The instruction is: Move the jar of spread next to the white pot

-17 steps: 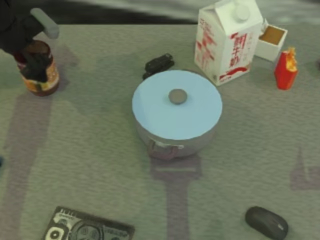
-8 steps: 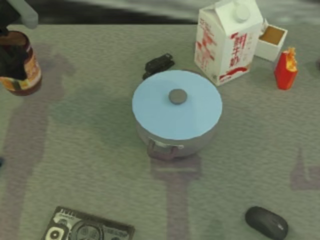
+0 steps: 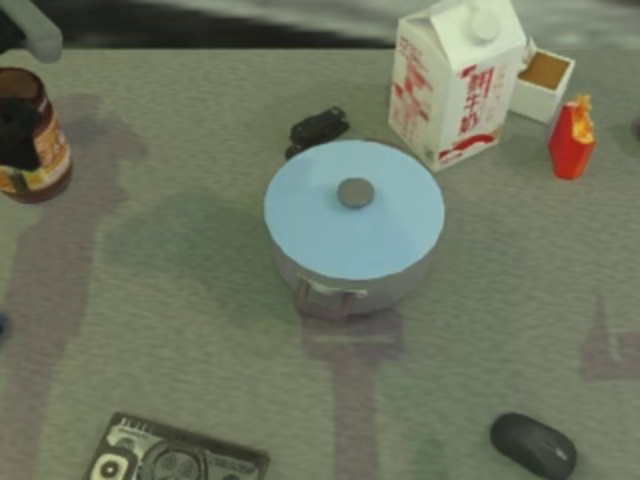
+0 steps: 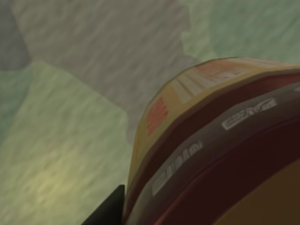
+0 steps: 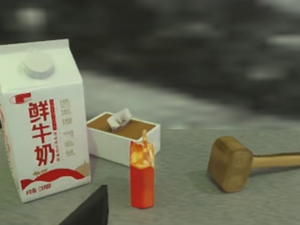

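Our left gripper (image 3: 14,140) is clamped on the jar of spread (image 3: 30,135), a round brown glass jar with an orange-yellow label, at the table's (image 3: 180,320) far left edge. It's well apart from the white pot (image 3: 354,222), round with a flat pale-blue lid and grey knob, mid-table. A black clip (image 3: 318,127) lies just behind the pot, a boxy milk carton (image 3: 455,80) to its right. A dark mouse (image 3: 533,445) sits near-right. Right gripper is partly visible, and it is holding nothing.

Sitting on the bench (image 3: 200,300): one jar (image 3: 30,140), one pot (image 3: 354,225), one carton (image 3: 455,80), one mouse (image 3: 532,445), one mallet (image 5: 234,163).
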{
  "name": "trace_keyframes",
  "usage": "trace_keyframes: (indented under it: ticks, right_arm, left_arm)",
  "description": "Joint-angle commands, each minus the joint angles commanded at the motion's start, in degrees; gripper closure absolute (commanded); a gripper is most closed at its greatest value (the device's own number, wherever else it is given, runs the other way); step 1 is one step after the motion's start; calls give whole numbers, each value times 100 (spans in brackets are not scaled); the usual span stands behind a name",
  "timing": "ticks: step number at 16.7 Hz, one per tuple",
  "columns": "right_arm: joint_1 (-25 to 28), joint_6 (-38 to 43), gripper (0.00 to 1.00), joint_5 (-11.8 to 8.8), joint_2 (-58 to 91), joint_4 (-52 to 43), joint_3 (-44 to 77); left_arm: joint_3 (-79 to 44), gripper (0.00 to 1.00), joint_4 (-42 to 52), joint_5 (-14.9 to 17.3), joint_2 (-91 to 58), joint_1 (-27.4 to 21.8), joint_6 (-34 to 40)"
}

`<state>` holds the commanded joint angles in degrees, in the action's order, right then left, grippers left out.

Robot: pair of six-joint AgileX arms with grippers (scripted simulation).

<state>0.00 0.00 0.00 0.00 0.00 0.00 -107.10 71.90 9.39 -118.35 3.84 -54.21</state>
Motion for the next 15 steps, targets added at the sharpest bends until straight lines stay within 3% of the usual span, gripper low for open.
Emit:
trace_keyframes:
  ticks: [3, 6, 15]
  right_arm:
    - [0, 0, 0, 0, 0, 0, 0]
    - [0, 0, 0, 0, 0, 0, 0]
    - [0, 0, 0, 0, 0, 0, 0]
  left_arm:
    - [55, 100, -61, -43, 19, -66, 200]
    - [245, 100, -248, -184, 64, -304, 946]
    - [1360, 100, -1179, -877, 291, -1528, 5102]
